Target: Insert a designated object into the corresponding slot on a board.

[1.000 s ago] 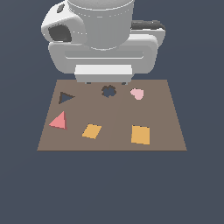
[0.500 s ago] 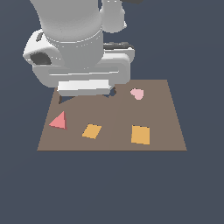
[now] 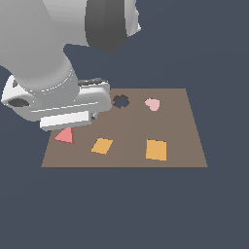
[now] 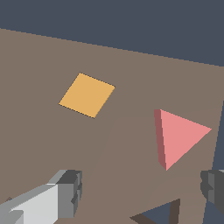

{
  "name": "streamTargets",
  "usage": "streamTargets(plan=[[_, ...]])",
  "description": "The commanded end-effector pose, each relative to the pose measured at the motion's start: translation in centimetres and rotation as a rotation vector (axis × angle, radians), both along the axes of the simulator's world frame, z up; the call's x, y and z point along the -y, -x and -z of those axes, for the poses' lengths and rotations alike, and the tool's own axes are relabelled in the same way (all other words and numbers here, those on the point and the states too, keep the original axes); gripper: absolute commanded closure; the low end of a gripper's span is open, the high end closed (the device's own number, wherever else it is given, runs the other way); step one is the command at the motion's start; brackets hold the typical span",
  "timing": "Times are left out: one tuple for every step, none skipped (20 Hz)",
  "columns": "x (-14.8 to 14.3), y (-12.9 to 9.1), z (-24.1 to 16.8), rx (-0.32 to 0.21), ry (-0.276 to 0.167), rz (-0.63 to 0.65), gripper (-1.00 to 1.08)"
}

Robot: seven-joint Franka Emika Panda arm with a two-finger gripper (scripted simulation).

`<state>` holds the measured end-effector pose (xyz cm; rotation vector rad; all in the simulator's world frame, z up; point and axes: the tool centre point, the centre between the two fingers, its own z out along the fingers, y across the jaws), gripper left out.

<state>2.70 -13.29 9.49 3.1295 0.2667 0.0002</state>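
The salmon-pink triangular piece (image 3: 65,136) lies flat on the brown board (image 3: 180,131), near its edge at the exterior view's left. In the wrist view the triangle (image 4: 177,135) lies just beyond my open, empty gripper (image 4: 140,188). One finger (image 4: 65,192) shows on one side and the other finger (image 4: 214,186) at the picture's edge, neither touching the piece. The dark triangular slot (image 4: 157,214) shows partly between the fingers. In the exterior view the slot and the fingers are hidden behind my hand (image 3: 63,104), which hangs over the triangle.
Two orange squares (image 3: 102,145) (image 3: 156,150) lie along the board's near side; one also shows in the wrist view (image 4: 87,95). A dark flower-shaped hole (image 3: 120,101) and a pale pink heart-like piece (image 3: 152,104) are on the far side.
My arm has swung toward the exterior view's left and come down over the board's left part, now covering the triangular slot. The pieces have not moved.
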Motion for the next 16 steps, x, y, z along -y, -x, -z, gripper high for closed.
streamTargets(plan=[[1.6,-0.6,1.2,0.001,0.0,-0.028,-0.92],[2.2,-0.9,1.7,0.0,-0.001,-0.037,-0.92],[2.7,-1.1,2.1,0.0,-0.001,-0.045,-0.92],[3.2,-1.3,2.4,0.0,-0.001,-0.053,-0.92],[3.6,-1.5,2.8,0.0,-0.001,-0.06,-0.92],[4.0,-1.7,3.1,0.0,-0.001,-0.067,-0.92],[4.4,-1.9,3.3,0.0,-0.001,-0.072,-0.92],[4.7,-2.1,3.5,0.0,-0.001,-0.077,-0.92],[4.9,-2.2,3.7,0.0,-0.001,-0.082,-0.92],[5.1,-2.3,3.9,0.0,-0.001,-0.085,-0.92],[5.3,-2.4,4.0,0.0,-0.001,-0.088,-0.92],[5.5,-2.5,4.2,0.0,-0.001,-0.091,-0.92],[5.6,-2.6,4.3,0.0,-0.001,-0.093,-0.92],[5.7,-2.7,4.3,0.0,-0.001,-0.095,-0.92],[5.7,-2.7,4.4,0.0,-0.001,-0.096,-0.92],[5.8,-2.7,4.4,0.0,-0.001,-0.096,-0.92]])
